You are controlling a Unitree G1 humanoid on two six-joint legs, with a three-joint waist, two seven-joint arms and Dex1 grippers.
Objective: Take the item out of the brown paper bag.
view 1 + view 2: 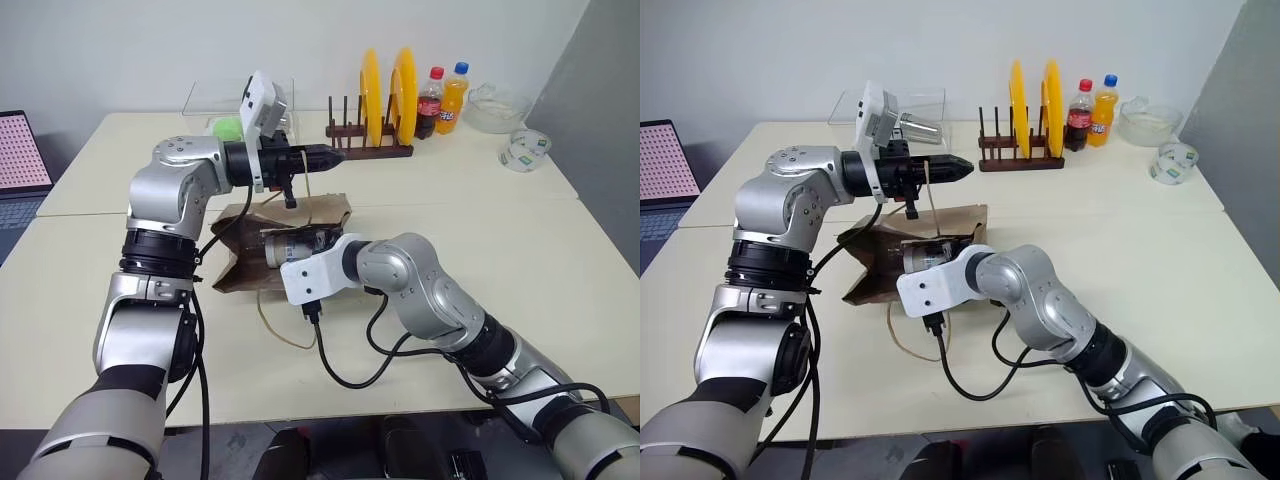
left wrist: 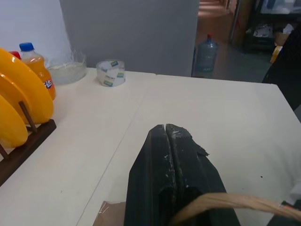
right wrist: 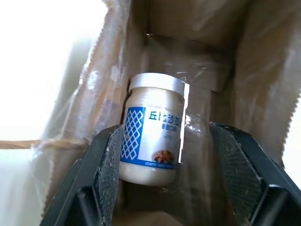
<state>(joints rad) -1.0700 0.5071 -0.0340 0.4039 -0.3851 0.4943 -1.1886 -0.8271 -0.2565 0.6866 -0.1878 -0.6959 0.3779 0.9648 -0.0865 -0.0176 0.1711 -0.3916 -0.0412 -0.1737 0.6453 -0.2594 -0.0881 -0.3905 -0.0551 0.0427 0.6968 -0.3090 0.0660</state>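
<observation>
Inside the bag (image 3: pixel 188 61) the right gripper (image 3: pixel 164 160) has its jaws spread, one on each side of the item (image 3: pixel 153 136). One finger (image 3: pixel 106 165) lies against the item's side; the other stands off with a gap. The item is a white jar with a pale lid and a blue lattice patch on its label. Beside the patch runs blue print that is too soft to read, and the jar's base shows between the fingers. It lies deep between the bag's creased brown walls, still wholly inside.

From the head views the right gripper is buried in the bag's mouth, so its jaws are hidden there, but the item can be seen.

Above, the left gripper (image 1: pixel 325 155) has its jaws pressed together, pinching a tan cord handle (image 2: pixel 235 202) and holding it up over the bag; the wrist view shows the cord crossing the shut fingers and running out of frame.

The bag sits on a cream tabletop (image 1: pixel 560 250) made of joined panels. Along the far edge stand a wooden rack (image 1: pixel 370 148) with two yellow plates (image 1: pixel 388 90), a cola bottle (image 1: pixel 430 100), an orange soda bottle (image 1: pixel 453 95), a glass bowl (image 1: pixel 495 108) and a tape roll (image 1: pixel 524 150). A green ball (image 1: pixel 228 127) sits in a clear box (image 1: pixel 205 100), partly behind the left arm. A laptop (image 1: pixel 22 150) is cut off at the edge. Bottle labels cannot be read.
</observation>
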